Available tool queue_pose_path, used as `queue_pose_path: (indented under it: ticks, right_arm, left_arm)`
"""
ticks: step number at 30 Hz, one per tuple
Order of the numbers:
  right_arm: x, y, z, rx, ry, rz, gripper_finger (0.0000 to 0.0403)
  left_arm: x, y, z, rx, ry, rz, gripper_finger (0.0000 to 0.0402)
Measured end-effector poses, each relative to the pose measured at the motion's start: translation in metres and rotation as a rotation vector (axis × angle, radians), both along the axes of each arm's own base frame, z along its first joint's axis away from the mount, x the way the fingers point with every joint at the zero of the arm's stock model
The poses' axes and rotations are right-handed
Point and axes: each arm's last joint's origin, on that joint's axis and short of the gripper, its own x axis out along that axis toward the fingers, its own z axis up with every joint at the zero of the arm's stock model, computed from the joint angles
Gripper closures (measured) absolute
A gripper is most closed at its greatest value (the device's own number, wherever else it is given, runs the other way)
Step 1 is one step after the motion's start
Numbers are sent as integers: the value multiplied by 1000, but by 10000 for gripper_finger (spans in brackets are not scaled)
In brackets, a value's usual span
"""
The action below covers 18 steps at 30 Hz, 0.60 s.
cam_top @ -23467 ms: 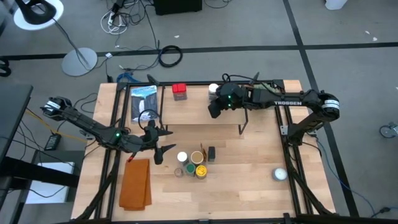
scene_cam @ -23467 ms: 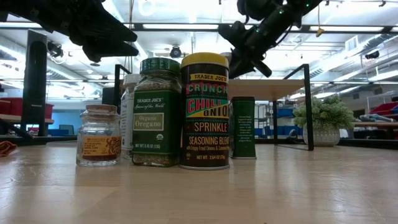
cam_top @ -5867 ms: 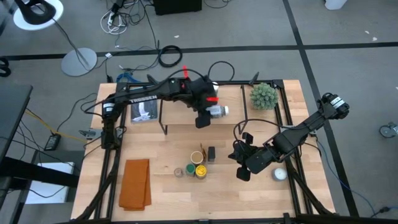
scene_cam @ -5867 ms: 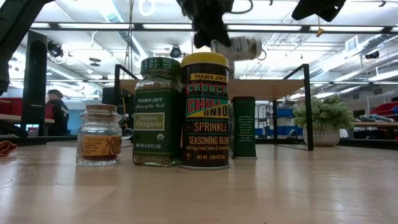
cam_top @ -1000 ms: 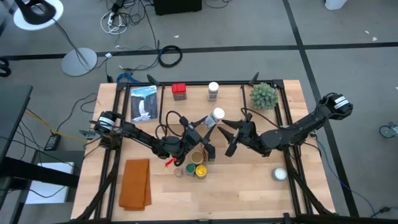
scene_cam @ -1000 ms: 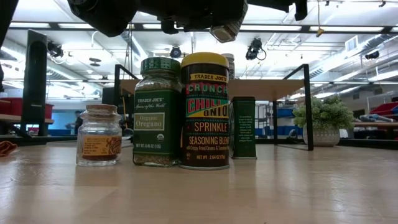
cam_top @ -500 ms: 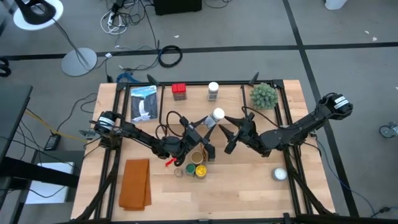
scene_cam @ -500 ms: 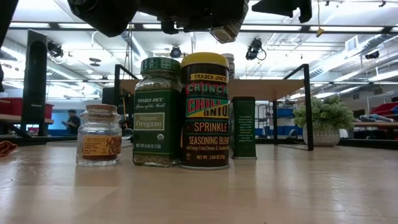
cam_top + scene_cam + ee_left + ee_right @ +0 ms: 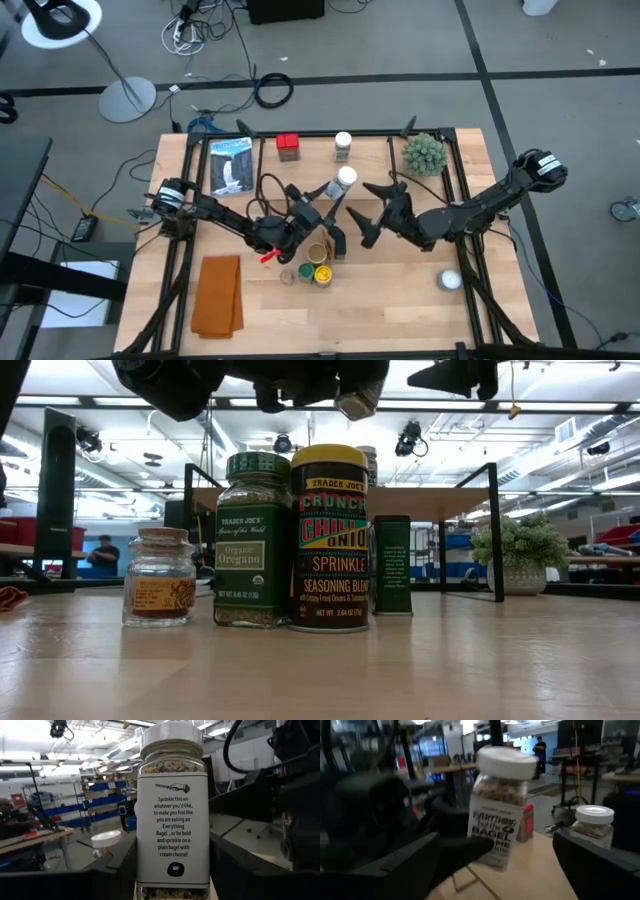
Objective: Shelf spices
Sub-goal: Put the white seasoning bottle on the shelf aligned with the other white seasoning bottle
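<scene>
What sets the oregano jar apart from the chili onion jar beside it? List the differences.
The oregano jar has a green lid and green label; the chili onion jar has a yellow lid and a dark label with red and yellow lettering. The oregano jar is clear, showing its herbs, and slightly shorter and narrower; the chili onion jar is label-wrapped. Both stand upright, side by side on the table, lids on, both Trader Joe's.
</scene>
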Motion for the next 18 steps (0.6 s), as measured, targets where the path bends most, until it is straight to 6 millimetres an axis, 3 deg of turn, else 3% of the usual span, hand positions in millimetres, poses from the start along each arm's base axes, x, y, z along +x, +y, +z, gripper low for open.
queue_pose_path:
  ticks: [4, 18]
  right_arm:
    - [0, -3, 7, 45, -87, -6, 4]
    - [7, -20, 9, 27, -108, 33, 17]
  left_arm:
    - [-1, 0, 3, 18, -12, 1, 207]
    - [2, 13, 4, 44, -27, -16, 207]
